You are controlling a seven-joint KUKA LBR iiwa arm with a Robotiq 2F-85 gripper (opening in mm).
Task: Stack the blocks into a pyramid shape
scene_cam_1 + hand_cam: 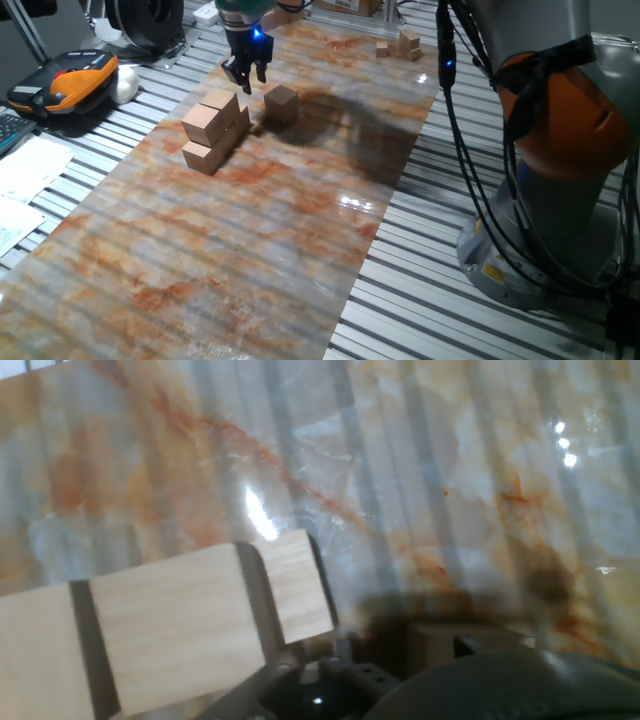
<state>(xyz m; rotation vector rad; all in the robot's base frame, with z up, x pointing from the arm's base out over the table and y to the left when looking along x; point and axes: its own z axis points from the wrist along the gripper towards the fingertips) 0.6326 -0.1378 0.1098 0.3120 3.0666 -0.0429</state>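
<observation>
In the fixed view, the gripper (246, 75) is seen hanging above the marbled sheet (250, 230) that covers the slatted table (480, 320), near the sheet's far end. Its two dark fingers are spread apart and point downward, and nothing is held between them; a blue light glows on the hand just above them. Just below and to the near left of the fingers, a stack of blocks (214, 128) is seen: light-tan wooden cubes set touching in a row, with at least one cube resting on top of others. The exact count in the stack cannot be told from this angle. A single block (281, 102) stands apart, just to the right of the stack and below the gripper. Small wooden pieces (401, 45) are heaped well away at the far right edge of the sheet. The robot's orange and grey base (560, 160) is seen at the right, with black cables draped along it.

In the hand view, the tops of the stacked cubes (170, 625) fill the lower left, set side by side with dark gaps between them. The marbled surface (450, 470) is seen beyond. The fingertips are not clearly shown here.
</observation>
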